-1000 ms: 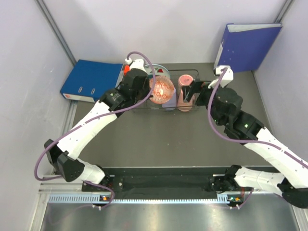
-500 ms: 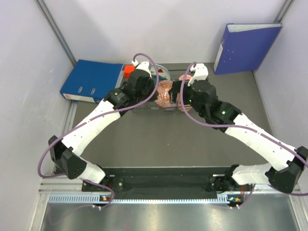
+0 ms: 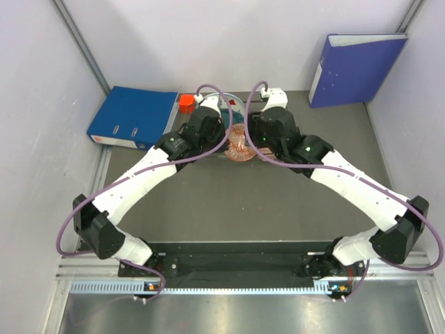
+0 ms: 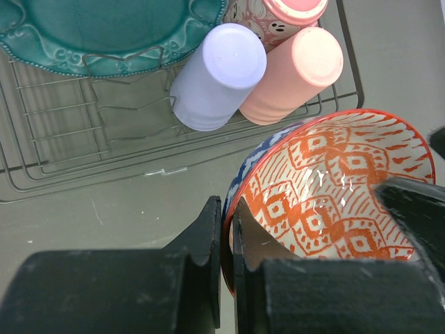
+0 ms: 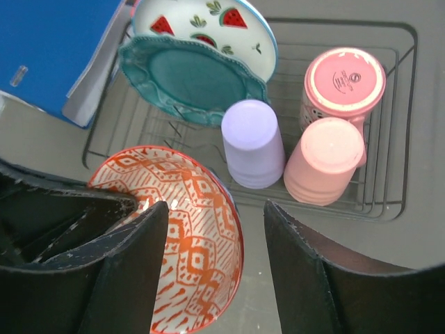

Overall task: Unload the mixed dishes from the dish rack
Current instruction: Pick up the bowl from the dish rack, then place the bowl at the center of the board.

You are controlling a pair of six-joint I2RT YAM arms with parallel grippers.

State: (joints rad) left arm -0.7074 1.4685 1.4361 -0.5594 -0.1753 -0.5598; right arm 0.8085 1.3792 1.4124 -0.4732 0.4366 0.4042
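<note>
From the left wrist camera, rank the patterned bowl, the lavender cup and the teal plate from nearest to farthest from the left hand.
1. The patterned bowl, just right, its rim pinched in the left hand.
2. The lavender cup, straight ahead in the dish rack.
3. The teal plate, upper left, beyond the cup.

The bowl (image 4: 334, 188) has a glossy glazed finish, the lavender cup (image 4: 219, 76) looks like smooth matt plastic, and the dish rack (image 4: 62, 167) is thin dark wire.
</note>
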